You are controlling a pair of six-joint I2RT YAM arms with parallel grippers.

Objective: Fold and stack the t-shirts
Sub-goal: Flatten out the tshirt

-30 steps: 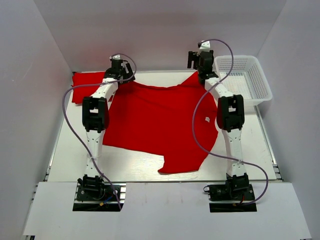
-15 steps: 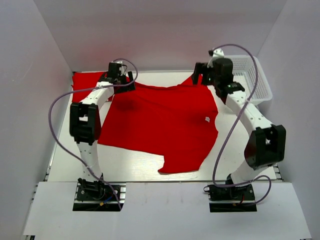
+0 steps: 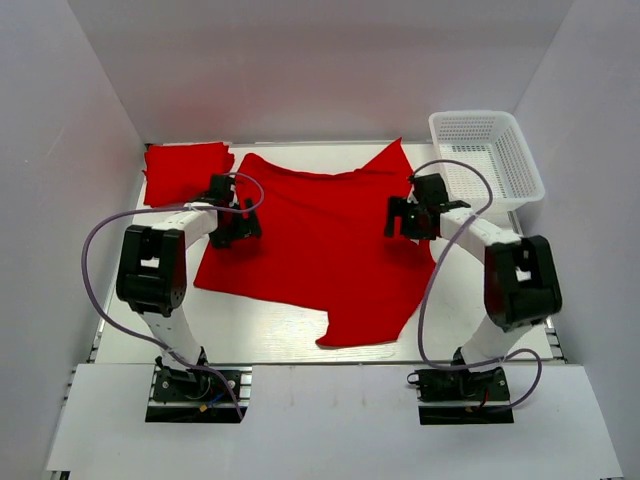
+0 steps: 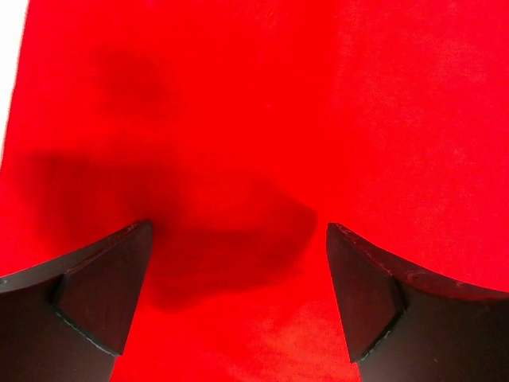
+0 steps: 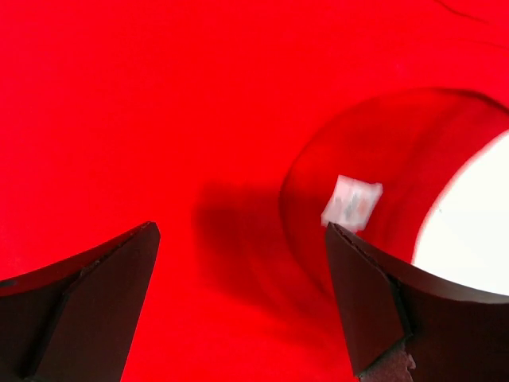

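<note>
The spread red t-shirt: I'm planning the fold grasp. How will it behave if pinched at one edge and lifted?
Probably floppy: the t-shirt lies flat with a curled collar, so it should drape, not hold shape. Likely light, as the cloth looks thin. Pushed across the table, it would probably bunch rather than slide whole.

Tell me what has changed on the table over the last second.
Both arms drew back from the far edge toward their bases. The left claw now hangs open over the left side of the spread red shirt; the right claw hangs open near its white neck tag. Neither holds anything. That shirt, the folded red shirt at far left and the basket stayed put.
</note>
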